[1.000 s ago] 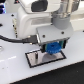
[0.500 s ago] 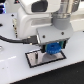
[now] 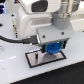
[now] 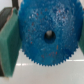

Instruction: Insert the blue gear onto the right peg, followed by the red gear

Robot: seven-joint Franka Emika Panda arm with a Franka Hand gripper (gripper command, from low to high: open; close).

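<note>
The blue gear (image 3: 53, 49) hangs in my gripper (image 3: 53, 51) just above the grey black-bordered plate (image 3: 35, 58), over its end toward the exterior view's right. In the wrist view the blue gear (image 4: 48, 35) fills most of the picture, its dark centre hole facing the camera. A green finger pad (image 4: 9, 49) presses one edge of the gear; the other pad (image 4: 81, 42) shows only at the picture's margin. The right peg is hidden under the gear and hand. The red gear is out of view.
The white arm housing (image 3: 42, 17) and a black cable (image 3: 15, 37) stand above and beside the plate. The plate lies on a white tabletop (image 3: 15, 70).
The gripper with the blue gear has stayed over the plate's right end; any shift between the frames is too small to tell.
</note>
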